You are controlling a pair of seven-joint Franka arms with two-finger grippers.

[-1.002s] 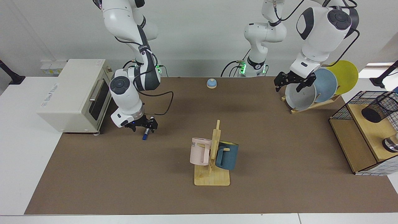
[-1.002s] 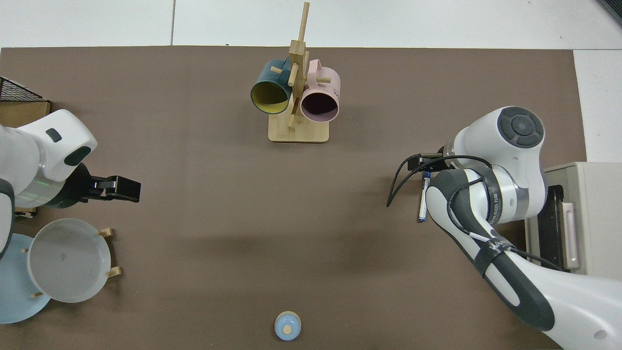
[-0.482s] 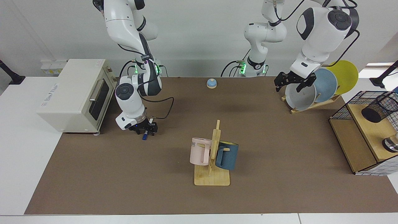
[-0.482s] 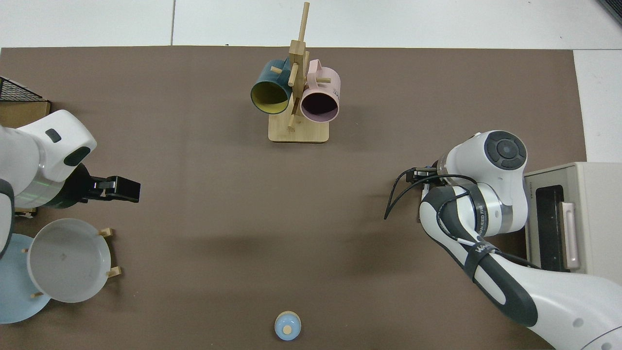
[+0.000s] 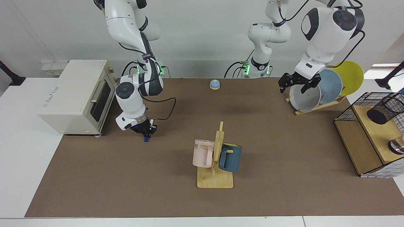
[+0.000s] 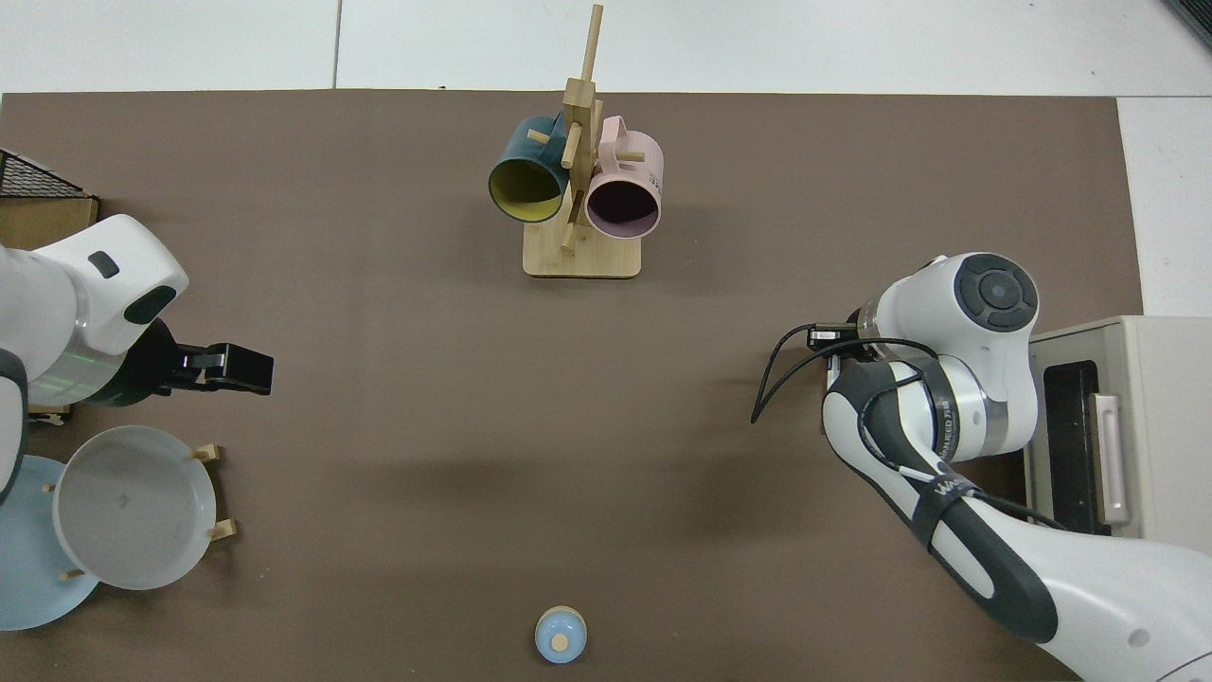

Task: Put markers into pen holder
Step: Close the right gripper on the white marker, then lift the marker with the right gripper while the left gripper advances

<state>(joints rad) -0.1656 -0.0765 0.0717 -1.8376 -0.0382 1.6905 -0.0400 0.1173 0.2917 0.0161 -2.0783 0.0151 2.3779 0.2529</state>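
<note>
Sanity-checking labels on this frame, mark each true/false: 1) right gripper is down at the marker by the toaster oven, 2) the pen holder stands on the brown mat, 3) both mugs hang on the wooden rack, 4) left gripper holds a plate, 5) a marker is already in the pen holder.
1) True. The right gripper is low at the marker beside the toaster oven.
2) False. The pen holder sits on the wooden shelf in the wire basket frame.
3) True. The pink mug and blue mug hang on the rack.
4) False. The left gripper hovers open, empty, above the grey plate.
5) False. None shows inside it.
</note>
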